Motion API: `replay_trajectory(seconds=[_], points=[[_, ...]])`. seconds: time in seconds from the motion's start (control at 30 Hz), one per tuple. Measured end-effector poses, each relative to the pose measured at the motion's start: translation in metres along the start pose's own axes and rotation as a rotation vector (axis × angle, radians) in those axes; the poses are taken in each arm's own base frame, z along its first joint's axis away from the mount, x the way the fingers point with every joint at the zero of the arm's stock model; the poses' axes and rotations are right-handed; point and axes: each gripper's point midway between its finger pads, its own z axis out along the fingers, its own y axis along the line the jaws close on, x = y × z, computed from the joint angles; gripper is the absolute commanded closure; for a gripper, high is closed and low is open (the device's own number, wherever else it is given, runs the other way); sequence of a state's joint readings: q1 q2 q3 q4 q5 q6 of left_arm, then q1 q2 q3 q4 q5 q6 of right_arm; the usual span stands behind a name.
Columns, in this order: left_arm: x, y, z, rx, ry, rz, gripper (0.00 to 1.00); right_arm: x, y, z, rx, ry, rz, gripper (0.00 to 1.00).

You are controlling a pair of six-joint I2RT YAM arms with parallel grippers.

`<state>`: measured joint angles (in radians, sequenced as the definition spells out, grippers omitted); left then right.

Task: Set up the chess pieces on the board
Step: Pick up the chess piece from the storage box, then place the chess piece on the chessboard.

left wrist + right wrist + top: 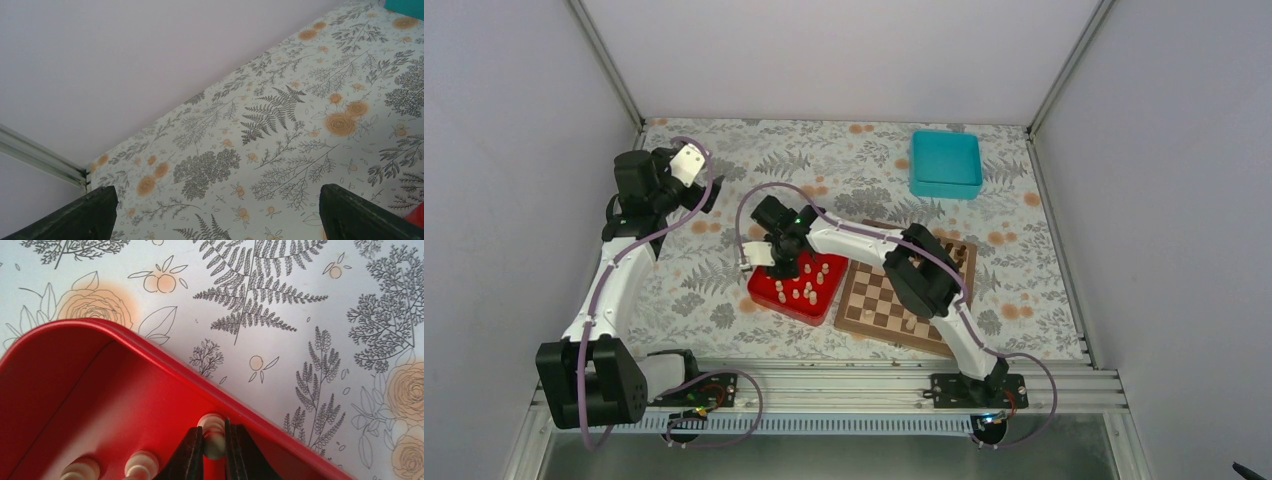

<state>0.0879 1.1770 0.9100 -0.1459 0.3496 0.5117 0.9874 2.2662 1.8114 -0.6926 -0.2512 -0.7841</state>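
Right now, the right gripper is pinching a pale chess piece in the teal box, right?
No, the place is wrong: the right gripper is pinching the pale piece in the red tray, as the right wrist view shows.

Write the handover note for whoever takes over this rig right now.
Right gripper: jaws shut on one pale piece inside the red tray, close to its rim.
Left gripper: jaws open, holding nothing, over the floral tablecloth.
Board: just right of the tray, partly hidden by the right arm.
Done: only a few pieces show on the board.
Left: carry the held piece over, then the many pale pieces in the tray.
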Motion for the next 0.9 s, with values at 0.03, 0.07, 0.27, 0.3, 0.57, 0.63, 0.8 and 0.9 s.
replay_trajectory(seconds=[0.03,0.07,0.27,0.3,0.57,0.63,0.8,0.9], points=[[0.0,0.0,0.0,0.0,0.0,0.0,0.0,0.0,0.001,0.0,-0.003,0.001,0.0,0.96],[0.0,0.0,0.0,0.0,0.0,0.0,0.0,0.001,0.002,-0.001,-0.006,0.004,0.001,0.96],[0.0,0.0,0.0,-0.001,-0.001,-0.001,0.0,-0.01,0.004,-0.042,0.016,-0.006,-0.004,0.96],[0.0,0.0,0.0,-0.001,-0.001,-0.002,0.0,-0.014,0.004,-0.056,0.03,-0.015,-0.008,0.96],[0.0,0.0,0.0,-0.001,0.0,-0.004,0.0,-0.001,0.01,-0.156,0.158,-0.072,0.016,0.95],[0.0,0.0,0.0,-0.002,0.0,-0.004,0.0,0.026,0.015,-0.16,0.164,-0.041,0.059,0.94],[0.0,0.001,-0.001,-0.008,0.003,-0.006,0.0,0.111,0.045,-0.149,0.121,0.081,0.201,0.94],[0.0,0.001,-0.001,-0.009,0.004,-0.007,0.0,0.142,0.066,-0.148,0.102,0.121,0.252,0.94]])
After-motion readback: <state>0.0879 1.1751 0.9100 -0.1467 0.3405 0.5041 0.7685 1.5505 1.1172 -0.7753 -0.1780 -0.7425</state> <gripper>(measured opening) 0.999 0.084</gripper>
